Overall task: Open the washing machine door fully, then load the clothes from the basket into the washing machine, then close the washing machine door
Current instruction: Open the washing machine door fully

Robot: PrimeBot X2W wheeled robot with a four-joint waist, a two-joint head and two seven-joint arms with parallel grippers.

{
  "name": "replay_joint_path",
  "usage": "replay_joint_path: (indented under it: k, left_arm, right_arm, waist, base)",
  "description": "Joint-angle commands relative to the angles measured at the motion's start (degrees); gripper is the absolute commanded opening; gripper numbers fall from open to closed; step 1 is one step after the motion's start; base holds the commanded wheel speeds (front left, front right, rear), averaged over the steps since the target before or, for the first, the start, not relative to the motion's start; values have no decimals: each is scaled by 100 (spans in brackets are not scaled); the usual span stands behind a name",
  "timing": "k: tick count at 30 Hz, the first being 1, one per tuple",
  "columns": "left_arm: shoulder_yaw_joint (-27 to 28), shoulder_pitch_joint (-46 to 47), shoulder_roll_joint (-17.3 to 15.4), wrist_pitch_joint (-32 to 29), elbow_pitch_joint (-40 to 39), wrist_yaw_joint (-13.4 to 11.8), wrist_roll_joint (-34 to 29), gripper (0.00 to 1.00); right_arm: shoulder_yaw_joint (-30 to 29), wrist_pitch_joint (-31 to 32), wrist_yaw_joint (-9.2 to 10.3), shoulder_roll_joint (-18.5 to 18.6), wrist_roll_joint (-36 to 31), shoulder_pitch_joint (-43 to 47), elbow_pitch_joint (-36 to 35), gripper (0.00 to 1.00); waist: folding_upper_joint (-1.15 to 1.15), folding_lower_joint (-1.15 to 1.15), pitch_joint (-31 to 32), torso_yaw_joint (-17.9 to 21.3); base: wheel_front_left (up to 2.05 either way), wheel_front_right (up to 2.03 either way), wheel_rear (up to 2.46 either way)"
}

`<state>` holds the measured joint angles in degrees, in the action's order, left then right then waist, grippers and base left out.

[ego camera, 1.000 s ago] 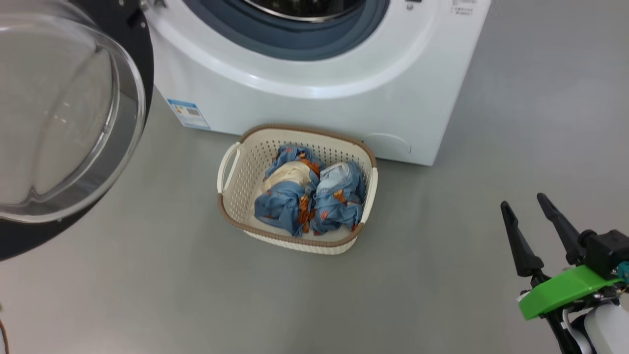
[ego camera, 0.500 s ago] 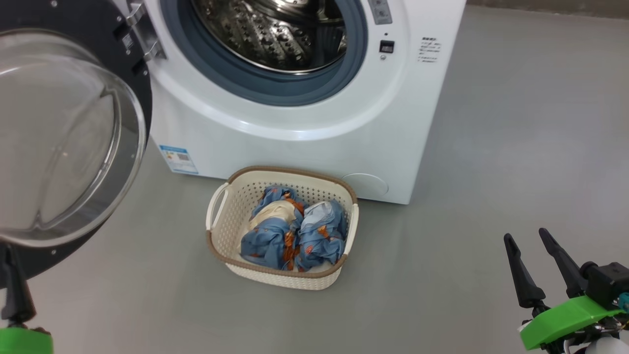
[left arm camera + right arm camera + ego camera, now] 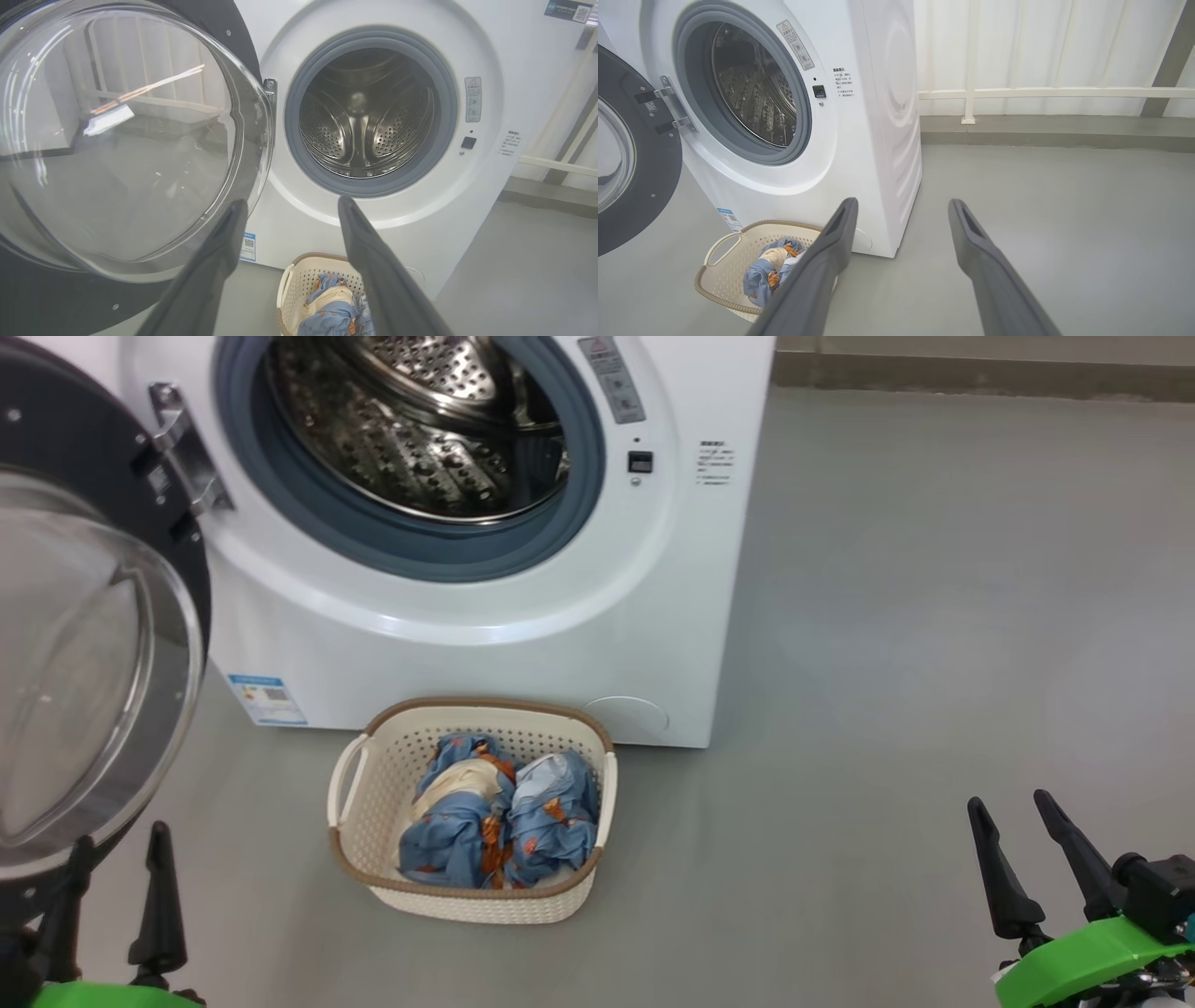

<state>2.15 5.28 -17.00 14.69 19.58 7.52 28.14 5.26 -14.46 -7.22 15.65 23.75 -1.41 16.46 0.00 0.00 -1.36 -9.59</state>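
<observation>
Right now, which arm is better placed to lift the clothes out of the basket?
Probably the left: the left tool, open, sits nearer the cream perforated plastic basket holding the blue printed clothes. The right tool, also open, is farther off to the side.

Soft, even light fills the room, leaving only a faint shadow beside the basket (image 3: pixel 467 901) on the grey floor (image 3: pixel 887 663). Reflections streak the door (image 3: pixel 117 140) glass, and highlights glint in the steel drum (image 3: pixel 411 429). Wrist views bow straight lines near their edges; the near jaws look slightly soft.
</observation>
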Motion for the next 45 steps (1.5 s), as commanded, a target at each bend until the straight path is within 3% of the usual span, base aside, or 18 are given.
replay_joint_path:
  k: [1,25,45]
  left_arm:
    - [159,76,-132,31,-216,-4,-79,100]
    - [-134,-34,115,31,-339,-3,-166,100]
    - [-216,-40,86,31,-394,-3,-38,100]
  right_arm:
    - [82,-54,-26,122,-2,-2,-143,100]
    - [77,-54,-26,200,19,-94,-141,100]
    - [82,-54,-26,182,13,-94,-124,100]
  waist:
    - [0,0,50,199]
    - [0,0,-5,1109]
    - [0,0,26,1272]
  base:
    - [0,0,0]
    - [0,0,0]
    - [0,0,0]
